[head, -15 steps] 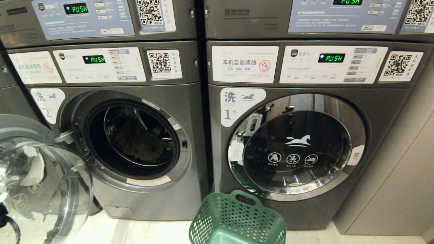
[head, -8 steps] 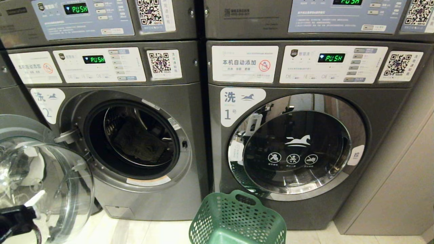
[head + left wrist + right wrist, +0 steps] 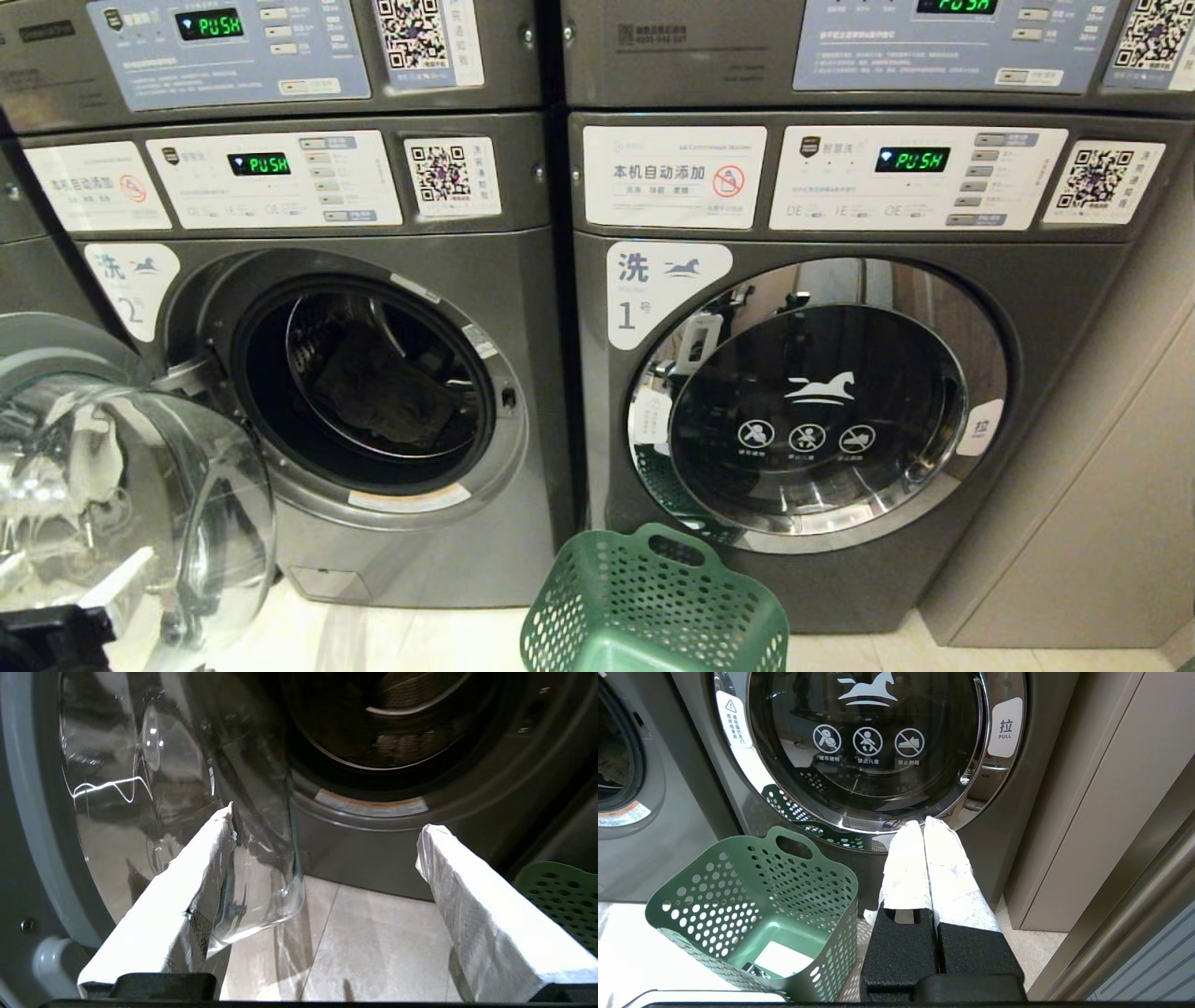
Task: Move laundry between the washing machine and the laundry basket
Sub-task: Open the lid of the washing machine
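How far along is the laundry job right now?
Done: the left washer's door stands open. In hand: the left gripper, open and empty, is low beside that door. Left: the dark laundry lies in the drum, the green basket holds no clothes, and the right gripper is parked shut.

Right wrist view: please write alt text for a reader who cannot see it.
The right claw, shut and holding nothing, points at the closed door of a grey washing machine. An empty green laundry basket stands on the floor in front of that machine, and a second washer's open drum shows at the edge.
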Available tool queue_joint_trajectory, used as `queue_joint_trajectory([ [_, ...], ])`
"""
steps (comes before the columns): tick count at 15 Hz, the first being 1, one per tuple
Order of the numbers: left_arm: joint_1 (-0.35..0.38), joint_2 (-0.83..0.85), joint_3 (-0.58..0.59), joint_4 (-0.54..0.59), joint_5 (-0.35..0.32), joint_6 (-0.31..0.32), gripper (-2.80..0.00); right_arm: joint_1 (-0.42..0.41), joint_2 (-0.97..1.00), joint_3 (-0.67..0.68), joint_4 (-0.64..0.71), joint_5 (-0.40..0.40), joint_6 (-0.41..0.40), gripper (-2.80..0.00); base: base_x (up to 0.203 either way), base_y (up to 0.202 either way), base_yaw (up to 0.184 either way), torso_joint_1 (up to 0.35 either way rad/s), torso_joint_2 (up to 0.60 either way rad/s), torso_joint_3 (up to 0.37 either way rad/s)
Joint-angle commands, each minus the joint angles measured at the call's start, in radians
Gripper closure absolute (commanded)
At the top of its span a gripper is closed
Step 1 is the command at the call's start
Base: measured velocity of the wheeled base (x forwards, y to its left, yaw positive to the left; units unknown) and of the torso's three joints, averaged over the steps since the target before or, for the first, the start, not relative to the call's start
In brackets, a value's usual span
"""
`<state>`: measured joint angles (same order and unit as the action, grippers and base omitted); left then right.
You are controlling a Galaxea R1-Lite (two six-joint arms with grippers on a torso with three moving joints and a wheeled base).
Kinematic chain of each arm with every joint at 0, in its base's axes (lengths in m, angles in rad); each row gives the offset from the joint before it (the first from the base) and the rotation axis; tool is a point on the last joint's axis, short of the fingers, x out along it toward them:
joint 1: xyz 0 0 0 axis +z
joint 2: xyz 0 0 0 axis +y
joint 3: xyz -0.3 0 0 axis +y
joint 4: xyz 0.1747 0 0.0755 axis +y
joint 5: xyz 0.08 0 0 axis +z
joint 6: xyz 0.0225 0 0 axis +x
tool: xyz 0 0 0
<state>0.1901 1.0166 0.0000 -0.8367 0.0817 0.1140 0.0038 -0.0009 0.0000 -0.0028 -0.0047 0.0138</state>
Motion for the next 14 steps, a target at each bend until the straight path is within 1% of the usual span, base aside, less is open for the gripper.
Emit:
queue_joint_trajectory([
  [1,-0.050,-0.063,0.002,0.024,-0.001,-0.002,-2.80,0.001,-0.001,0.000,0.000,0.000,0.000,0.00,0.000,0.000,0.000,0.000,0.00,0.000],
  [2,-0.059,-0.074,0.002,0.072,-0.002,-0.007,-2.80,0.001,-0.001,0.000,0.000,0.000,0.000,0.00,0.000,0.000,0.000,0.000,0.00,0.000],
  [4,-0.090,-0.104,0.002,0.166,-0.009,-0.043,-2.80,0.001,-0.001,0.000,0.000,0.000,0.000,0.00,0.000,0.000,0.000,0.000,0.00,0.000],
  [6,-0.118,-0.128,0.002,0.261,-0.009,-0.055,-2.80,0.001,-0.001,0.000,0.000,0.000,0.000,0.00,0.000,0.000,0.000,0.000,0.00,0.000],
  [8,-0.128,-0.090,0.002,0.288,-0.004,-0.055,-2.80,0.001,-0.001,0.000,0.000,0.000,0.000,0.00,0.000,0.000,0.000,0.000,0.00,0.000],
  [10,-0.122,0.015,-0.014,0.259,0.014,-0.055,-2.80,0.001,-0.001,0.000,0.000,-0.001,0.000,0.00,0.000,0.000,0.000,0.000,0.00,0.000],
  [11,-0.120,0.084,-0.037,0.222,0.038,-0.058,-2.80,0.001,-0.001,0.000,0.000,-0.001,0.000,0.00,0.000,0.000,0.000,0.000,0.00,0.000],
  [14,-0.117,0.317,-0.140,0.057,0.095,-0.067,-2.80,0.001,-0.001,0.000,0.000,0.000,0.000,0.00,0.000,0.000,0.000,0.000,0.00,0.000],
])
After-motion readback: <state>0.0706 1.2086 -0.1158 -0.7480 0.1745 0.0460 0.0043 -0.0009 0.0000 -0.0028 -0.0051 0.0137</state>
